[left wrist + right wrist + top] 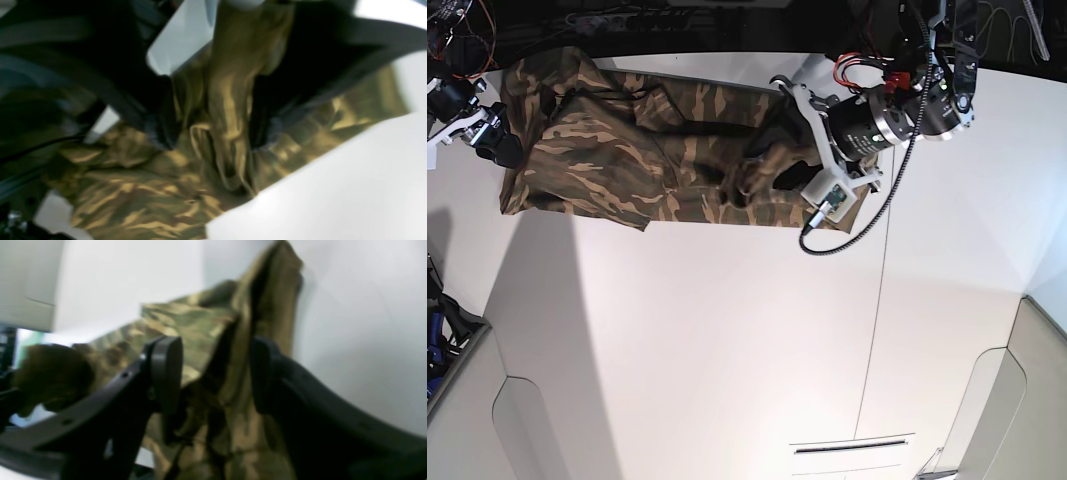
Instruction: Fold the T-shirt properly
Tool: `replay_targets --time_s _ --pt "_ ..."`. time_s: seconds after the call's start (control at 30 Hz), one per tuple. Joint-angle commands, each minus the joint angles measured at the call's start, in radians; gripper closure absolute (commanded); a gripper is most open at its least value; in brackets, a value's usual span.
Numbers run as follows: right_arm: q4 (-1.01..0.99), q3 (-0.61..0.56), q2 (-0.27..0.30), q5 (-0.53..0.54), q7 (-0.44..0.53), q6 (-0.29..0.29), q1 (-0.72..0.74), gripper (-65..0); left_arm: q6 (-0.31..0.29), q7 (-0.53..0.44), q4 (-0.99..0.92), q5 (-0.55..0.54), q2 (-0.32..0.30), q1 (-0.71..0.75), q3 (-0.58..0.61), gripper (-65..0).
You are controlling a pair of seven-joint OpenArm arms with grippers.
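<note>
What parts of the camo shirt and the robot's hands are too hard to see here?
- Base view: the left tool's dark jaws can be seen, but the cloth by them is blurred.
- Base view: the right tool is small at the left edge, dark against the T-shirt.
- Left wrist view: motion blur smears the cloth folds between the jaws.
- Right wrist view: blur hides whether either pad touches the cloth.
- No view shows the neck label.
</note>
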Motion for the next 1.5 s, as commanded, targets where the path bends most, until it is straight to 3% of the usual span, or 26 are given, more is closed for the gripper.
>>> replay_targets --time_s 0.0,0.23,0.43,0.6,0.9,1.17,1.47 --pt "0.018 0.007 0.017 0.005 0.033 0.014 0.002 -32.1 0.000 -0.032 0.002 -0.018 0.013 -0.005 0.011 -38.3" --pt "0.018 0.006 0.017 -0.064 0.067 0.013 0.002 -32.1 0.000 -0.036 -0.076 -0.020 0.084 -0.005 0.079 -38.3" --pt "0.016 -0.029 0.017 -0.081 0.077 0.014 0.000 -32.2 0.000 -0.032 -0.082 -0.020 0.083 -0.005 0.086 -38.3" --pt "0.010 -0.111 0.017 -0.150 0.111 0.013 0.000 -41.1 0.000 -0.032 -0.082 -0.019 0.083 -0.005 0.086 -38.3" --pt "0.010 -0.079 0.043 -0.187 0.142 0.009 0.000 -41.0 0.001 0.033 -0.082 -0.006 0.082 -0.005 0.085 -38.3" --pt "0.004 -0.074 0.067 -0.216 0.166 0.009 0.000 -41.0 0.001 0.035 -0.082 -0.006 0.080 -0.005 0.085 -38.3" --pt "-0.161 -0.122 0.067 -0.181 0.190 0.010 0.021 -41.0 0.001 0.035 -0.082 -0.006 0.080 -0.005 0.085 -38.3"
